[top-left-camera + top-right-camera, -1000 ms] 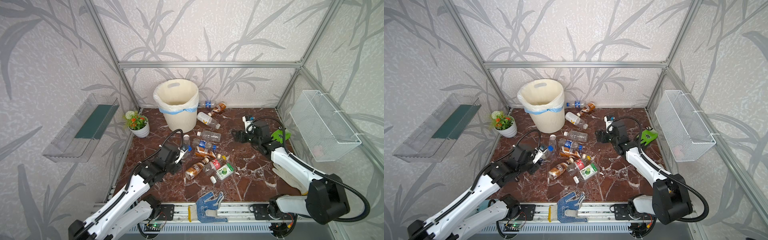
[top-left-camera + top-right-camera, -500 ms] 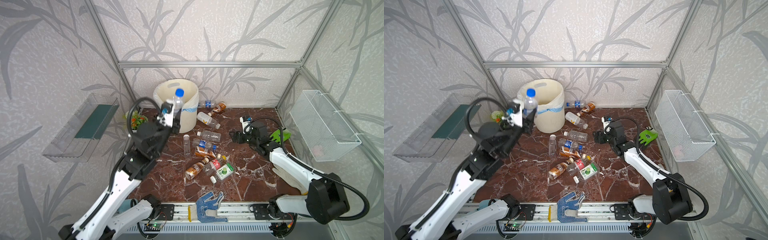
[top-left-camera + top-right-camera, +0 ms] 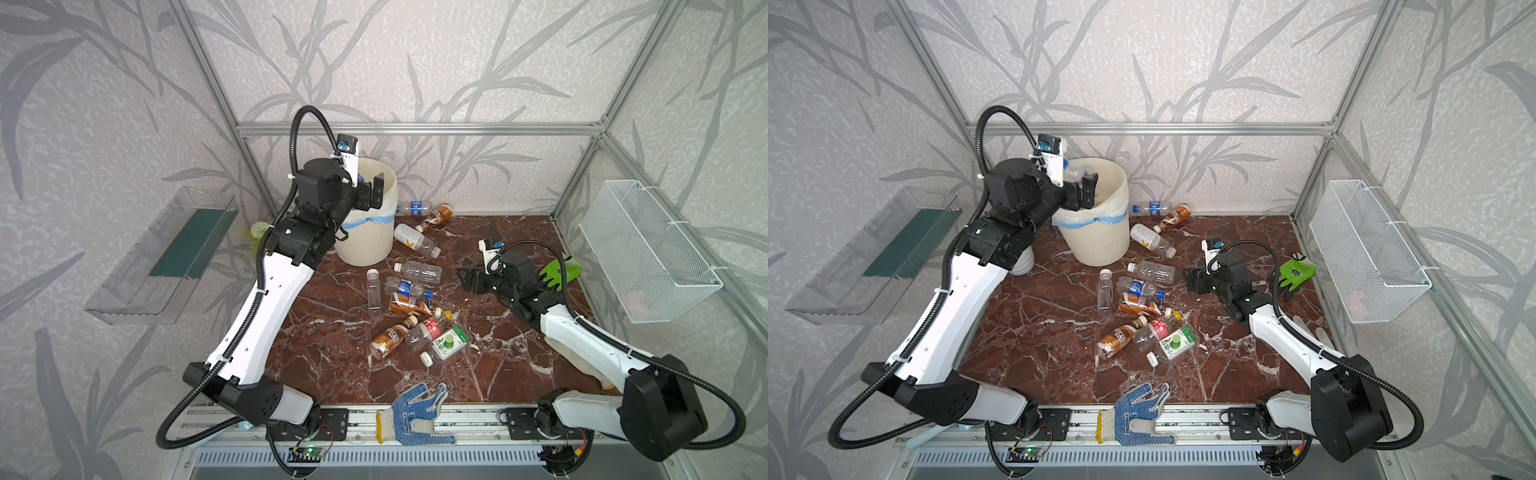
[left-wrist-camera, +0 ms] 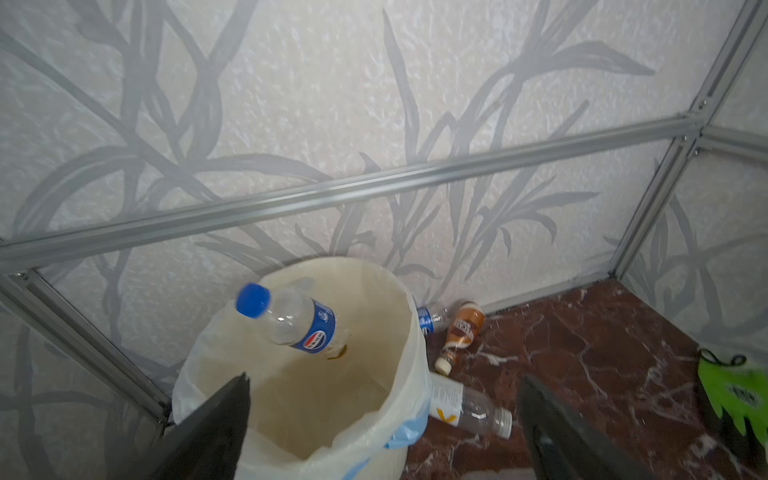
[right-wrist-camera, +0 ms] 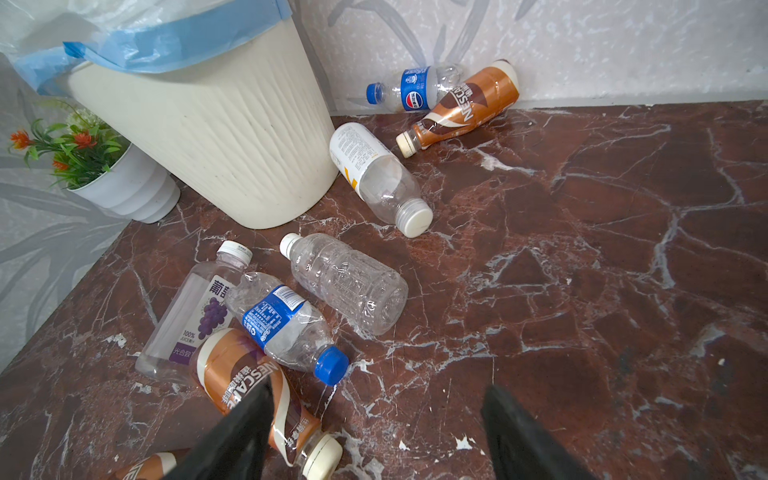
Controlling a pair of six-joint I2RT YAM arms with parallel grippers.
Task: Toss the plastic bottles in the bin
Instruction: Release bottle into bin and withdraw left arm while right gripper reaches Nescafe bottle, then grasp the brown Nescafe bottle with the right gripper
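Red-brown marble floor (image 3: pixel 332 353) fills a papered, metal-framed booth. Read it as a clock in a top view, with twelve at the back wall. At eleven stands the bin (image 3: pixel 365 245). The left gripper (image 3: pixel 371 189) hangs over its near rim with jaws spread wide and nothing between them. In the left wrist view a blue-capped bottle (image 4: pixel 291 322) is loose in the air over the bin mouth, tilted, cap toward the left side. The right gripper (image 3: pixel 469 280), near two o'clock, is likewise spread and empty, low beside the bottle heap (image 3: pixel 409 305) at the centre.

Risks, as I judge them: the airborne bottle is light and slanted, so it may clip the rim or the slack liner bag (image 4: pixel 415 365) and bounce out. Drawing that gripper back low could catch the liner and tug the bin. In the right wrist view a brown-labelled bottle (image 5: pixel 224 370) lies right by one fingertip (image 5: pixel 245 419), touching a crushed blue-labelled one (image 5: pixel 274 316). Closing there could squeeze both or send one rolling.

Bare floor is wide from three to five and from seven to eight. Two bottles (image 3: pixel 415 208) sit tight against the back wall at twelve, leaving little finger space behind them. A green glove (image 3: pixel 559 272) lies at three, just behind the right wrist. A wire basket (image 3: pixel 648 253) juts from the right wall and a clear shelf (image 3: pixel 166 257) from the left.
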